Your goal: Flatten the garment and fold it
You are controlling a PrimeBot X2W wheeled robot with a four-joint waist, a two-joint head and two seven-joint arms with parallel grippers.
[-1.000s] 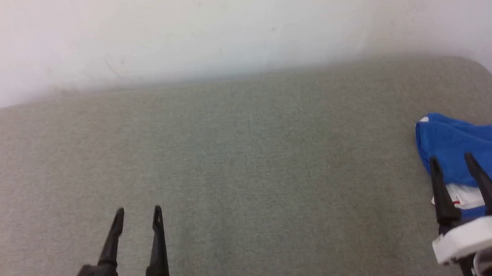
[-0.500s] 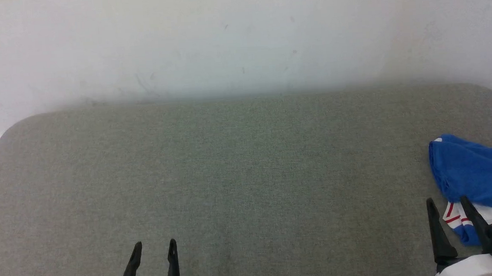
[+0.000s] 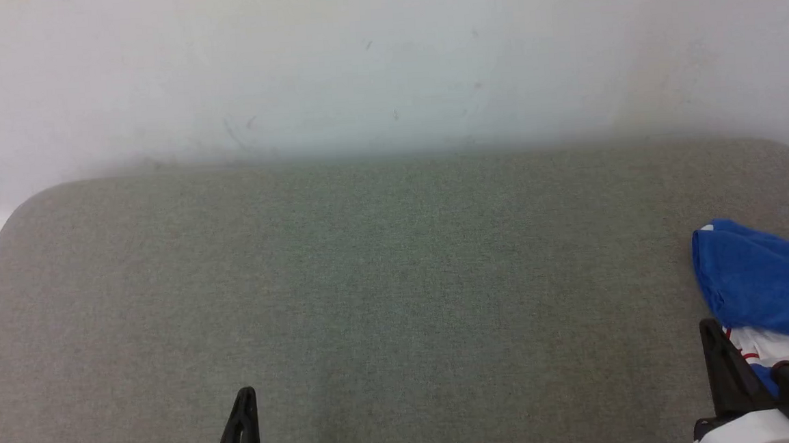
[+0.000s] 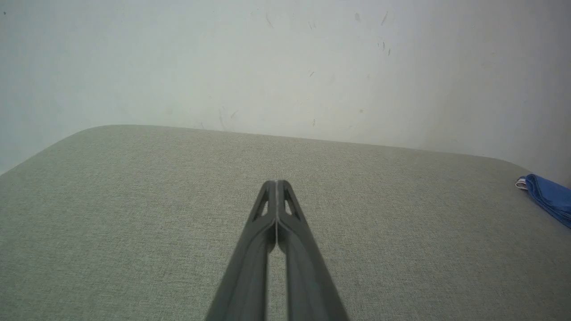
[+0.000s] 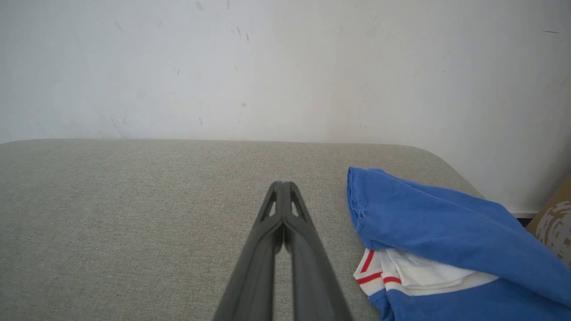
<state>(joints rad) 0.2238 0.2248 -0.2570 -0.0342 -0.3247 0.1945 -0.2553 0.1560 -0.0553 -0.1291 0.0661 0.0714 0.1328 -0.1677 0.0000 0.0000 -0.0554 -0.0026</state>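
The garment [image 3: 768, 281] is a royal-blue shirt with a white sleeve and red-striped trim, lying bunched at the right edge of the grey-green padded table [image 3: 398, 283]. It also appears in the right wrist view as the garment [image 5: 437, 232] and as a blue corner of the garment [image 4: 546, 196] in the left wrist view. My right gripper [image 5: 282, 183] is shut with nothing in it, just left of the shirt and apart from it; my right gripper [image 3: 711, 329] stands at the lower right. My left gripper [image 4: 276, 183] is shut and empty over bare table; my left gripper [image 3: 245, 395] sits low at the left.
A pale wall [image 3: 384, 58] runs right behind the table's rounded far edge. A brownish patterned object [image 5: 555, 223] stands past the table's right end.
Both grippers have gone from open to shut, with nothing between the fingers. The head camera shifted, so the table and shirt sit lower in the picture, and both grippers are nearer the bottom edge.
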